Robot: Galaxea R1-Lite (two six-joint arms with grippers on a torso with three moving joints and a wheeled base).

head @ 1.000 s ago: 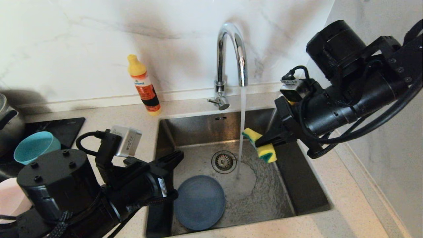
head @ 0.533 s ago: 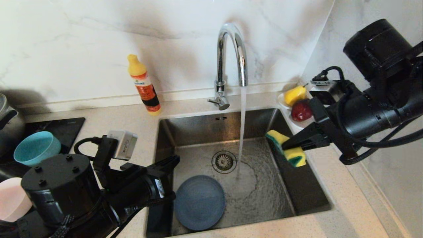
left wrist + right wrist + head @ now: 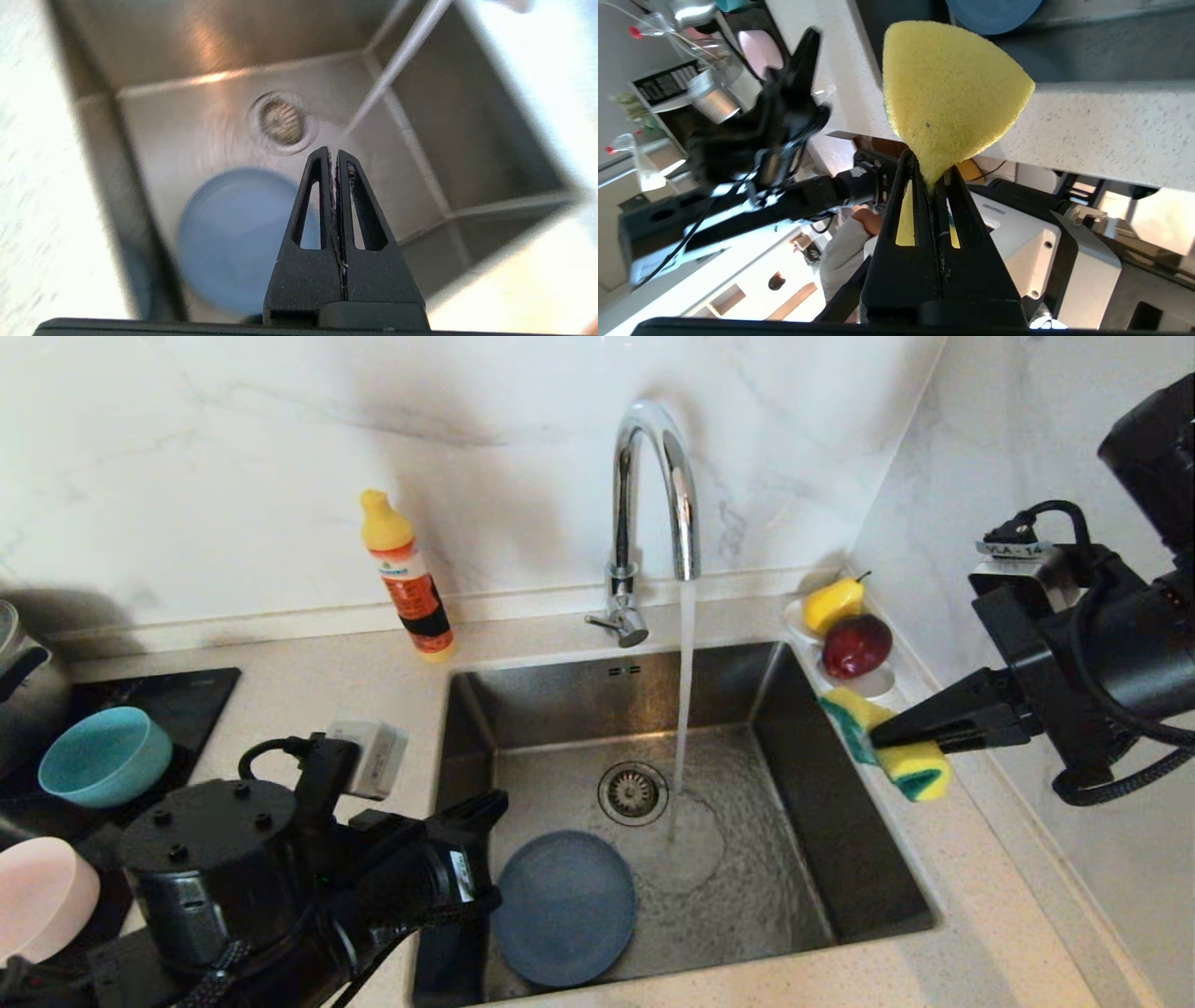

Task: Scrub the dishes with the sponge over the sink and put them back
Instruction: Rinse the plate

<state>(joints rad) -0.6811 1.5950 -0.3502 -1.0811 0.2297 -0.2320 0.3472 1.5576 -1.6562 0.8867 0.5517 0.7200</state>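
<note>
Right gripper (image 3: 876,739) jaws pinched tight on the sponge (image 3: 887,745) at its waist, held over the counter at 3 o'clock of the sink (image 3: 845,859); left gripper (image 3: 332,154) jaws pressed together, empty, above the sink's 9 o'clock edge. Blue plate (image 3: 564,907) lies flat on the sink floor at 7 o'clock of the drain (image 3: 633,791); teal bowl (image 3: 103,755) and pink bowl (image 3: 42,898) sit on the counter well off at 9 o'clock; tap (image 3: 653,495) running.

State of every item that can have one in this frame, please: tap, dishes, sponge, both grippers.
Tap: running into the sink.
Plate: flat on the sink floor.
Teal bowl: upright, on the counter.
Pink bowl: on the counter.
Sponge: pinched, above the sink's right rim.
Left gripper: shut, empty.
Right gripper: shut on the sponge.
</note>
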